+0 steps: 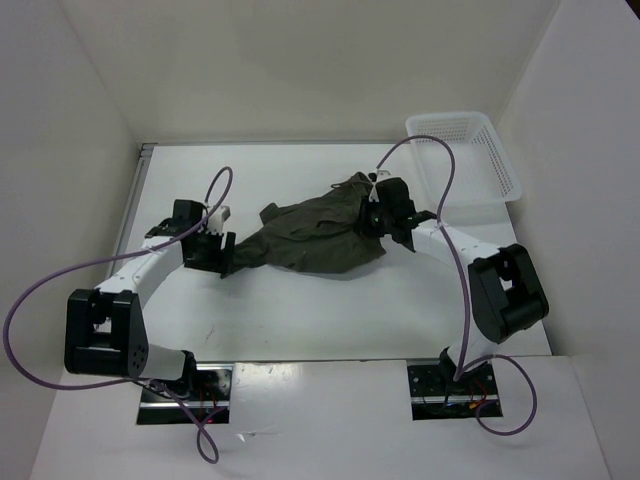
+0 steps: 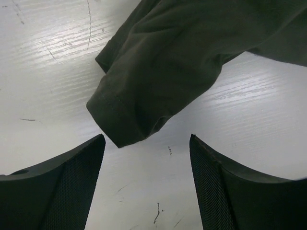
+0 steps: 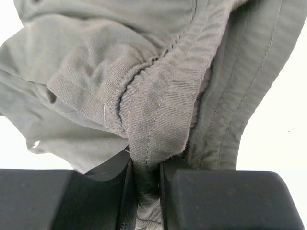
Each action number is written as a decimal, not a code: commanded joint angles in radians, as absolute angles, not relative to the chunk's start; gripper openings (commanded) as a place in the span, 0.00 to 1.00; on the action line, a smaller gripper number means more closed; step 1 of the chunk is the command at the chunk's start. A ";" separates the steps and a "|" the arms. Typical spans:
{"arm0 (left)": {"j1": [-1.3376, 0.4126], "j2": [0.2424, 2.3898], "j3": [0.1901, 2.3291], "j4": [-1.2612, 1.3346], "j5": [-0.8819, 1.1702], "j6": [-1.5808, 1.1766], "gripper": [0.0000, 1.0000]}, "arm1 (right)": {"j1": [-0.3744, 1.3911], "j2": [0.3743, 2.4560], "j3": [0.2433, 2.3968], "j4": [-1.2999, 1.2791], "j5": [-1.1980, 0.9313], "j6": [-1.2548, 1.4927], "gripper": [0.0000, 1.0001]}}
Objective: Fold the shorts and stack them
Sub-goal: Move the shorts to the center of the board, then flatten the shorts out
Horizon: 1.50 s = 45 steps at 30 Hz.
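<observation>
Olive-green shorts (image 1: 315,238) are seen crumpled mid-desk, slightly toward the far right corner. A waistband fold (image 3: 153,120) is pinched tight by the right gripper (image 3: 146,179). The left gripper (image 2: 146,165) is held apart just short of a leg hem (image 2: 127,115). Should that hem be missed, the cloth could be dragged from one end and bunched further, or swept toward the basket (image 1: 470,150).

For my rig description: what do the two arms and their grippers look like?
The left arm and the right arm have white links and boxy black joint housings. A purple cable loops along each. The left gripper and right gripper are black; the left's pads look finely meshed.
</observation>
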<state>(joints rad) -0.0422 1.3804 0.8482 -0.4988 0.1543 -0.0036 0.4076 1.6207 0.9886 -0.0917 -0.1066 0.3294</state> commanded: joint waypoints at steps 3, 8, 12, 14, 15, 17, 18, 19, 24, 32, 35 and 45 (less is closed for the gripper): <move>-0.060 1.388 0.838 -0.442 0.091 0.000 0.75 | 0.402 1.514 0.963 -0.060 -0.084 0.313 0.20; -0.069 1.407 0.862 -0.396 0.115 0.000 0.63 | 0.402 1.505 0.963 -0.060 -0.094 0.313 0.25; -0.069 1.416 0.862 -0.356 0.124 0.000 0.51 | 0.402 1.505 0.953 -0.060 -0.084 0.313 0.37; -0.078 1.425 0.838 -0.347 0.153 0.000 0.41 | 0.402 1.505 0.942 -0.060 -0.084 0.313 0.42; -0.078 1.425 0.838 -0.338 0.163 0.000 0.38 | 0.402 1.505 0.933 -0.051 -0.084 0.313 0.46; -0.078 1.425 0.827 -0.328 0.184 0.000 0.27 | 0.402 1.516 0.933 -0.051 -0.084 0.313 0.51; -0.078 1.425 0.827 -0.328 0.184 0.000 0.14 | 0.402 1.525 0.933 -0.051 -0.084 0.304 0.51; -0.078 1.425 0.827 -0.319 0.184 0.000 0.08 | 0.402 1.534 0.933 -0.051 -0.084 0.304 0.51; -0.078 1.425 0.839 -0.330 0.181 0.000 0.00 | 0.402 1.534 0.933 -0.083 -0.075 0.313 0.47; -0.046 1.469 1.230 -0.380 0.002 0.000 0.00 | 0.391 1.488 1.199 -0.176 0.003 0.250 0.03; -0.037 1.520 1.426 -0.370 -0.076 0.000 0.00 | 0.347 1.552 1.483 -0.233 0.003 0.207 0.03; 0.009 1.543 1.787 -0.439 -0.177 0.000 0.00 | 0.284 1.557 1.817 -0.275 -0.052 0.158 0.03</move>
